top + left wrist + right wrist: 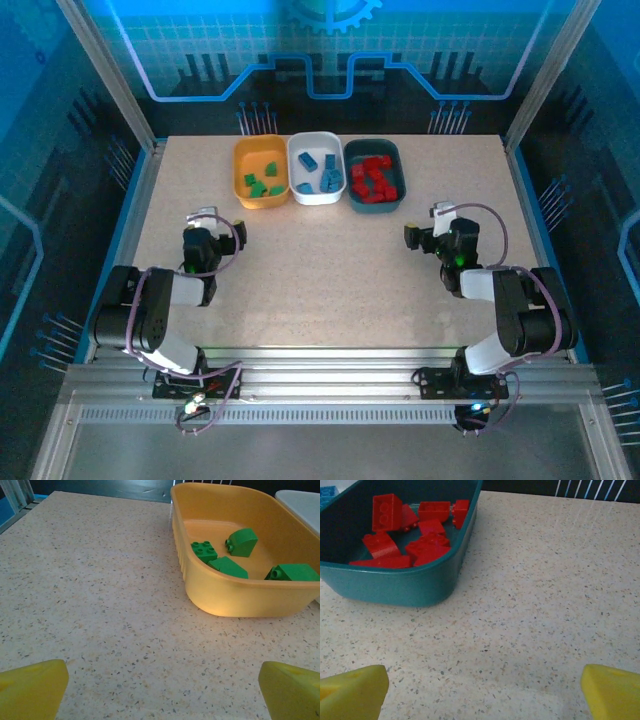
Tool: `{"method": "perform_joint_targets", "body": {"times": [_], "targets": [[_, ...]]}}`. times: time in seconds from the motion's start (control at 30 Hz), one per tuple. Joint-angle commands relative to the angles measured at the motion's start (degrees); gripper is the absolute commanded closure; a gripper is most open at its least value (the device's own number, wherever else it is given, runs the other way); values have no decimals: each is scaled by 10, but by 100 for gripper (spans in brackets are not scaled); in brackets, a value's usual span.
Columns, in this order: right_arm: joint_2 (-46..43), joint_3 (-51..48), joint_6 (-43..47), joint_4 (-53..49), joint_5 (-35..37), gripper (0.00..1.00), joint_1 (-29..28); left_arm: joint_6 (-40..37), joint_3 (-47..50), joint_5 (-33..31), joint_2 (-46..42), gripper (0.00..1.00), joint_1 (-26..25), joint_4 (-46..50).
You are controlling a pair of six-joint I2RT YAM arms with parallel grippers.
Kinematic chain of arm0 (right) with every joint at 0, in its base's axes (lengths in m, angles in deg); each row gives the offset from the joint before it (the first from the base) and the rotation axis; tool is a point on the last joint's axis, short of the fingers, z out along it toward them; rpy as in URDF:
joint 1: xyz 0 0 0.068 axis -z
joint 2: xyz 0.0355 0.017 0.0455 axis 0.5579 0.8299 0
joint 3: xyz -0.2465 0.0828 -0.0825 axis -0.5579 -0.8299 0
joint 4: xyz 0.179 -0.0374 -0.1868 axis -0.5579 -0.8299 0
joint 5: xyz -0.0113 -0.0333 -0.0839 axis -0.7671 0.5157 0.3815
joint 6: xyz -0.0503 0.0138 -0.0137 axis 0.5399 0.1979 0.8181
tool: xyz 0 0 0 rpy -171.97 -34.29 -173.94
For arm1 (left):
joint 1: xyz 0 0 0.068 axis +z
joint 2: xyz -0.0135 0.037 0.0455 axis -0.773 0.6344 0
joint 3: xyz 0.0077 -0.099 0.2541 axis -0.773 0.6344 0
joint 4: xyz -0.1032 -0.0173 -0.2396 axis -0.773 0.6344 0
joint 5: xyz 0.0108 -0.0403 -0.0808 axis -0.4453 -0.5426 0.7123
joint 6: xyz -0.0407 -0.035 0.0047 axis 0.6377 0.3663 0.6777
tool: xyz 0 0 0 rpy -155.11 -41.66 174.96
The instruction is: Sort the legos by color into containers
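Sort looks done, imo: green legos [262, 183] lie in the orange-yellow tray [240, 170], blue legos [322, 172] in the white tray [315, 140], red legos [373, 180] in the dark teal tray [398, 165]. The trays stand side by side at the far edge of the surface [330, 280], one color each, so every brick I can see is binned. Left gripper [215, 225] & right gripper [425, 222] are both released, jaws wide, grasping nothing, low over the surface and well apart from the trays, prob. parked w/ nothing left to pick.
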Motion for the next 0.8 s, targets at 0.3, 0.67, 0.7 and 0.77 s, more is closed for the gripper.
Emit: {"method": "perform_joint_targets", "body": {"times": [0.3, 0.67, 0.7, 0.77], "targets": [[-4, 1, 10, 10, 18, 0, -9, -22, -18, 47, 2, 1, 4, 10], [-3, 1, 9, 10, 19, 0, -10, -23, -20, 47, 3, 1, 4, 12], [-3, 1, 9, 10, 18, 0, -10, -24, -22, 47, 3, 1, 4, 14], [-3, 1, 8, 10, 18, 0, -10, -23, -23, 48, 3, 1, 4, 18]]}}
